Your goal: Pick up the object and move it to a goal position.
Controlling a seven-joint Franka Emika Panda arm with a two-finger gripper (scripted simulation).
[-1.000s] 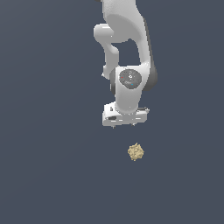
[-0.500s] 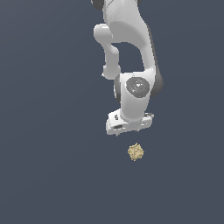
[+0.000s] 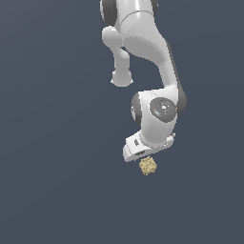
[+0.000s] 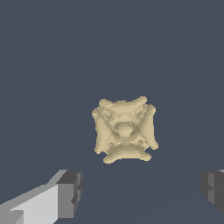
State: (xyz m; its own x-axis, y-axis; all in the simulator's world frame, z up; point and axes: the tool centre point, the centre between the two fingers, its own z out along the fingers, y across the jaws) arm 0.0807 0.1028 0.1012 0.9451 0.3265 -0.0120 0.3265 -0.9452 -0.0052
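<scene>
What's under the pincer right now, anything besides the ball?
Only the tan knobbly ball lies below the open pincer, on the bare dark floor. In the exterior view the wrist housing covers the fingers, and the ball's underside is hidden.

Arm [image 3: 143,43] bent downward, end effector [image 4: 140,192] spread wide.

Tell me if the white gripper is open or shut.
Open. In the wrist view the white gripper has its two dark fingertips wide apart, with the tan-yellow knobbly ball lying free, untouched.
</scene>
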